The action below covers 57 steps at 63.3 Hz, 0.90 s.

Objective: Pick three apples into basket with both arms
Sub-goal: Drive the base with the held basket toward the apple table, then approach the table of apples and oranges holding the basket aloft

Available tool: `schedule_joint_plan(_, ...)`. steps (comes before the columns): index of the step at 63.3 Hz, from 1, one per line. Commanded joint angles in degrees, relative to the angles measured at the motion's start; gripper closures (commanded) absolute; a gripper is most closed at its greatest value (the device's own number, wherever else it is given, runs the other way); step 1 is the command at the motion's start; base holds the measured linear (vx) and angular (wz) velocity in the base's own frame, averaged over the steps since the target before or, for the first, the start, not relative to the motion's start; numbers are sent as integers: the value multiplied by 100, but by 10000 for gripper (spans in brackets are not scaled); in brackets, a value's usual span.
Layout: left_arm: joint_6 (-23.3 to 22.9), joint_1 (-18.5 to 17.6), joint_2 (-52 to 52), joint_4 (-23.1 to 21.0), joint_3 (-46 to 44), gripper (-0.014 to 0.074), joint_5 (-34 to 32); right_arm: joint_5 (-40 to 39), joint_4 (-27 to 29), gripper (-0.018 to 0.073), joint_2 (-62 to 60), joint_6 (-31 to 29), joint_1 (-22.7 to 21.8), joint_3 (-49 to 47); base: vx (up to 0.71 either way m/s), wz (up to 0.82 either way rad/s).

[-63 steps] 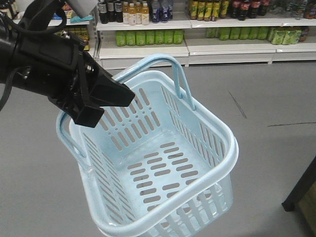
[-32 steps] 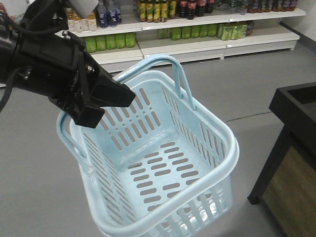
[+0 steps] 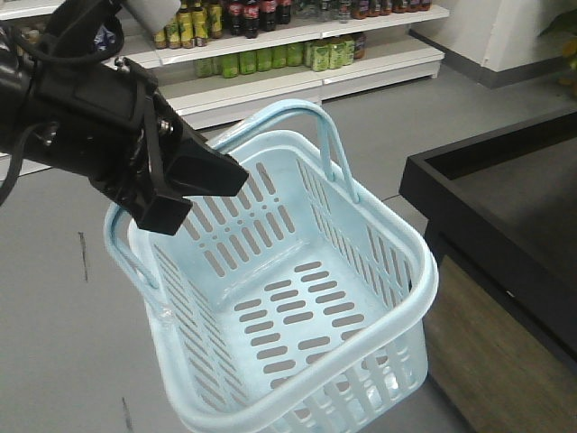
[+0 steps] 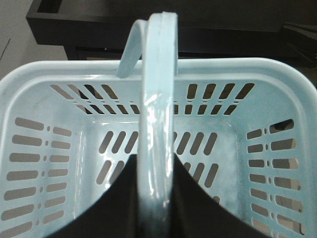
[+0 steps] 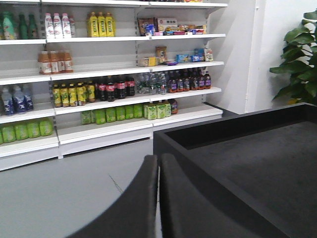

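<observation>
The pale blue basket point(image 3: 422, 271) hangs tilted in the air in the front view, with nothing inside it. My left gripper point(image 3: 203, 194) is shut on one of its loop handles at the upper left. In the left wrist view the handle point(image 4: 157, 99) runs straight between the two black fingers point(image 4: 124, 198), above the slotted basket point(image 4: 223, 64). My right gripper point(image 5: 158, 166) shows only in the right wrist view, shut with nothing in it, its fingers pressed together. No apples are in view.
A black, shallow display bin point(image 3: 505, 207) stands close on the right, also seen as the black bin point(image 5: 247, 158) and behind the basket point(image 4: 99, 22). Shelves of bottles point(image 5: 114, 89) line the far wall over grey floor. A green plant point(image 5: 297, 64) stands at far right.
The whole view has swung: the shelves slid left and back, and the black bin came in from the right and grew closer. The basket stays held the same way in my left gripper.
</observation>
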Motion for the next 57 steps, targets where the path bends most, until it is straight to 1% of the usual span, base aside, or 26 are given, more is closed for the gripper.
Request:
schedule_joint_plan(1,-69,-31,-190,-331,-157,603,-350,-401,-51,564,-68,-47,-38,77,9,-36)
schedule_joint_plan(30,-69,-31,-190,-331,-157,603,-350,-401,-51,564,-68,-47,-38,77,9,-37)
schedule_joint_plan(57,-69,-31,-190,-331,-157,603,-350,-401,-51,564,-68,-47,-38,77,9,-50)
